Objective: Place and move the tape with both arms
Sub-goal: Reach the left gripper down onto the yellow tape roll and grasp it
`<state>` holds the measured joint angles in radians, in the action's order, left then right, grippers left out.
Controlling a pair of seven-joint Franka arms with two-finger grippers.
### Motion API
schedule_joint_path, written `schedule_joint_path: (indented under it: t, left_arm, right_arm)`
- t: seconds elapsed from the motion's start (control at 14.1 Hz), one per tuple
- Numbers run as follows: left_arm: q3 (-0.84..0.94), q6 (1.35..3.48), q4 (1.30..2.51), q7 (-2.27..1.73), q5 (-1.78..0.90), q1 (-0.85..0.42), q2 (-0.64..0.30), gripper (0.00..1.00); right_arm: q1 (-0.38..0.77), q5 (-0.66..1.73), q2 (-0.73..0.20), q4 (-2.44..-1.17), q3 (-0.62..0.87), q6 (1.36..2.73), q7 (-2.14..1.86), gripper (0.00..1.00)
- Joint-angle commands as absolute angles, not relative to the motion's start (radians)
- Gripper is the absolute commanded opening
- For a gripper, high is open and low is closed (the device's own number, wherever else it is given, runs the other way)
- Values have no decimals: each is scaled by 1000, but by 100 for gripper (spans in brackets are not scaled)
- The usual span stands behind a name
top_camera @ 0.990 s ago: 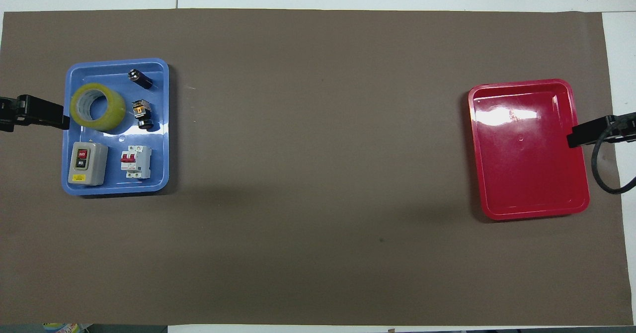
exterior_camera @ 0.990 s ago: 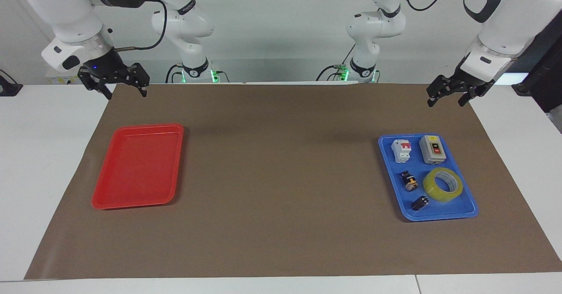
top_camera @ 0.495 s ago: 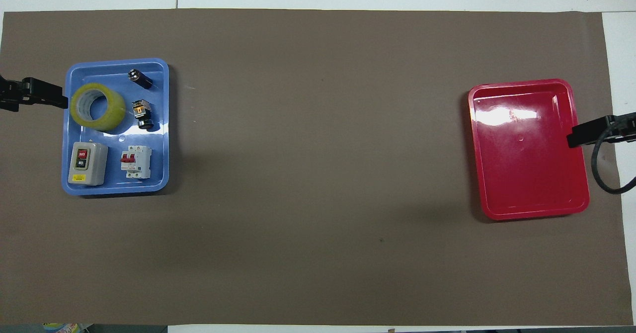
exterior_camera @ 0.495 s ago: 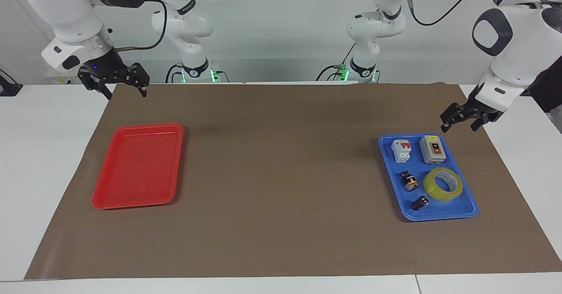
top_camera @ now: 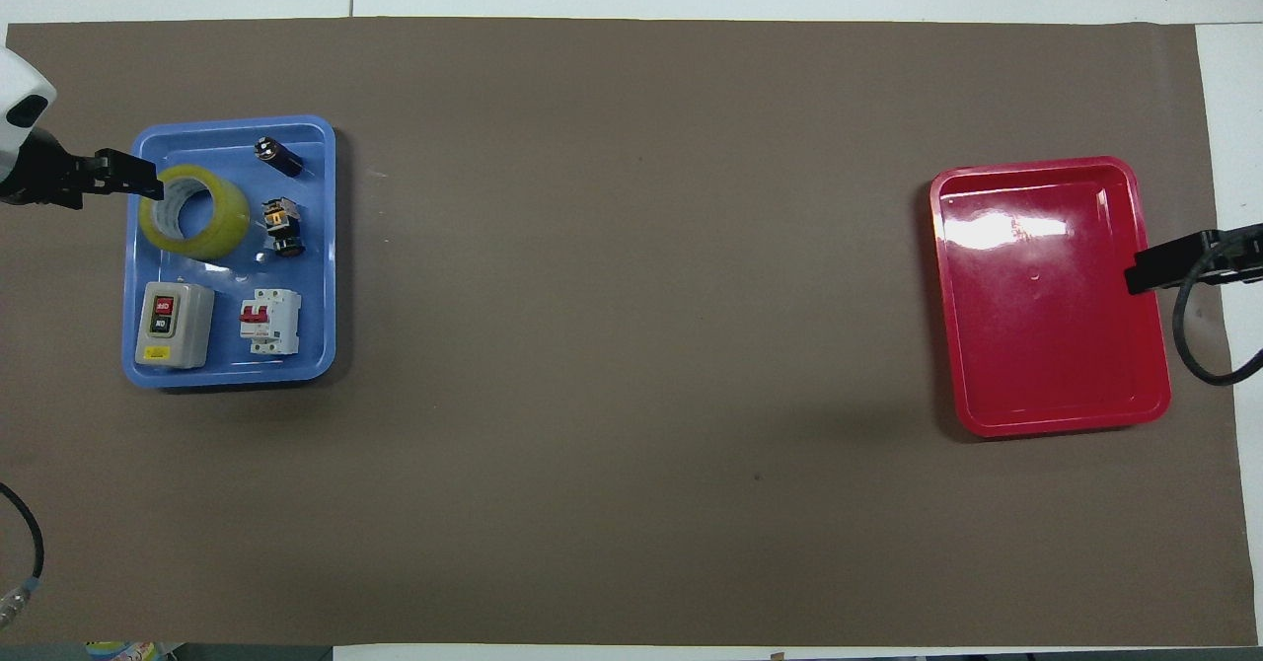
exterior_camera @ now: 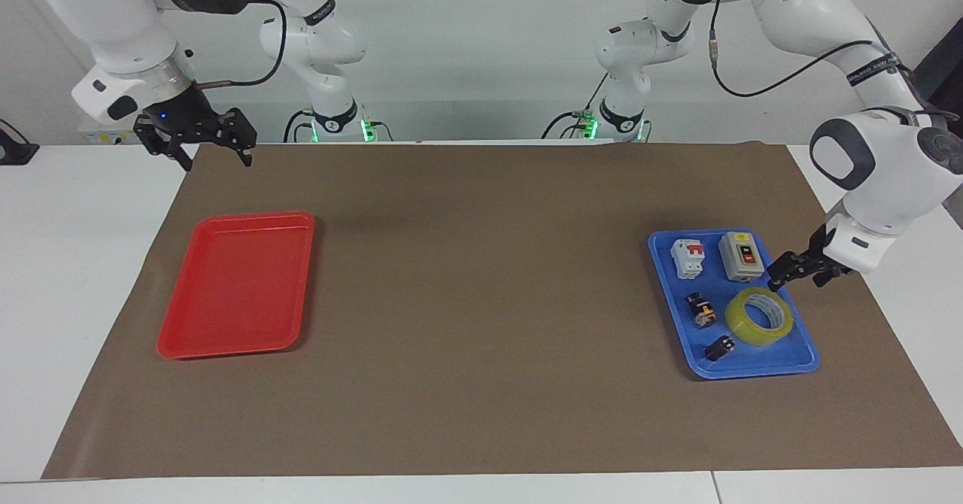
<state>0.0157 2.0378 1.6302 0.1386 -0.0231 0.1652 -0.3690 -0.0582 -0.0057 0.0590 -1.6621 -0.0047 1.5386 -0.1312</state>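
Note:
The tape (exterior_camera: 760,316) (top_camera: 194,212), a yellow translucent roll, lies flat in the blue tray (exterior_camera: 752,372) (top_camera: 232,377) toward the left arm's end of the table. My left gripper (exterior_camera: 796,278) (top_camera: 138,176) hangs open well above the roll's rim and the tray's edge. Nothing sits between its fingers, and no fingertip touches the roll. My right gripper (exterior_camera: 217,159) (top_camera: 1145,271) waits open and empty, raised by the mat's edge at the right arm's end.
The blue tray also holds a grey switch box (exterior_camera: 742,256) (top_camera: 174,324), a white breaker (exterior_camera: 688,257) (top_camera: 269,321), a small black-and-orange part (exterior_camera: 701,310) and a black cylinder (exterior_camera: 720,348). A red tray (exterior_camera: 237,286) (top_camera: 1046,345) lies on the brown mat.
My left arm has swung down from the mat's corner to the blue tray, still well above the tape's rim. The right arm has not moved.

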Motion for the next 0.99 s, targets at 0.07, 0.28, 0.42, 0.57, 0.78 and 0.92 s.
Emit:
schedule_joint_path:
  t: [0.07,0.28,0.42,0.57,0.78,0.92]
  left_arm:
    - [18,2065,1634,-5,-17,187,-409,96]
    - [18,2094,1696,-125,-15,198,-407,97]
    - [18,2140,1744,-208,-15,198,-405,97]
    - [18,2166,1761,-264,-14,184,-410,97]
    - [18,2213,1763,-293,-14,186,-429,97]
    - [18,2229,1763,-295,-14,192,-437,94]
  right_arm:
    - [-66,11,80,-1690,3,1551,-143,100]
    - [-66,11,80,-1690,2,1551,-143,100]
    - [-66,11,81,-1697,3,1551,-143,100]
    - [-64,11,81,-1697,3,1551,-143,100]
    - [-64,11,81,-1697,3,1551,-141,100]
    - [-64,11,81,-1697,3,1552,-141,100]
